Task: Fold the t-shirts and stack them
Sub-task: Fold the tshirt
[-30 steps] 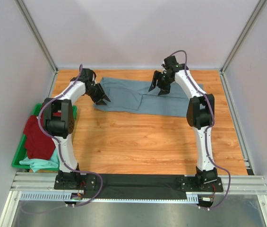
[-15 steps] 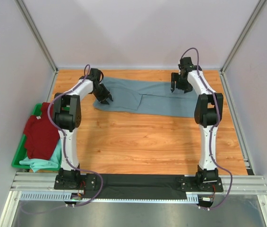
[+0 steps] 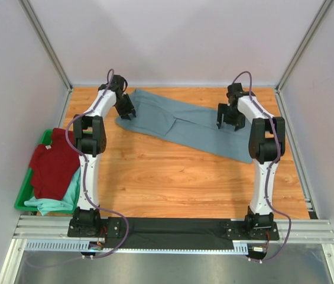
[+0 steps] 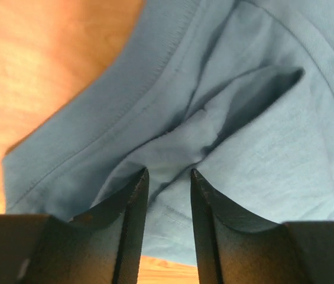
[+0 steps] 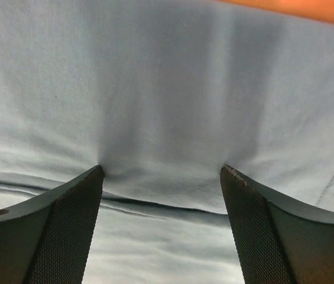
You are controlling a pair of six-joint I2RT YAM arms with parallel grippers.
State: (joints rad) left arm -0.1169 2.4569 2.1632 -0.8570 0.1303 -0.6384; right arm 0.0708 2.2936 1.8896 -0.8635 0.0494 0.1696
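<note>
My left pincer (image 4: 165, 173) is part open over the slate grey-blue t-shirt (image 4: 261, 130). In the left wrist view its two dark fingers (image 4: 132, 207) stand close together with a narrow gap between the tips. Creases fan away from the tips toward 1 o'clock. A stitched hem runs past at 10 o'clock of the tips, with bare wood beyond it. From the top camera I see the left pincer (image 3: 125, 112) at the shirt's end, around 11 o'clock on the bench (image 3: 172, 177), with its arm stretched far forward.

My right pincer (image 5: 161, 168) is released. Its fingers (image 5: 66, 225) are spread wide, and both tips are down against the slate grey-blue t-shirt (image 5: 167, 89). The cloth between them lies loose, with one shallow fold crossing from 9 to 3 o'clock. Nothing is nipped there. In the top view the right pincer (image 3: 227, 123) sits over the shirt's other half, at about 1 o'clock on the bench.

The slate grey-blue t-shirt (image 3: 184, 121) lies as a long flat band on the far part of the bench, slanting from its 11 o'clock end down toward 2 o'clock. A layer edge shows near its middle.

At 8 o'clock, beside the bench's left edge, sits the green plastic bin (image 3: 19, 204). The dark red t-shirt (image 3: 51, 168) is heaped in it, with its white neck label (image 3: 47, 146) at the 12 o'clock end. The mint-green t-shirt (image 3: 51, 205) lies under it and shows at the 6 o'clock side. Both are well apart from the pincers.
</note>
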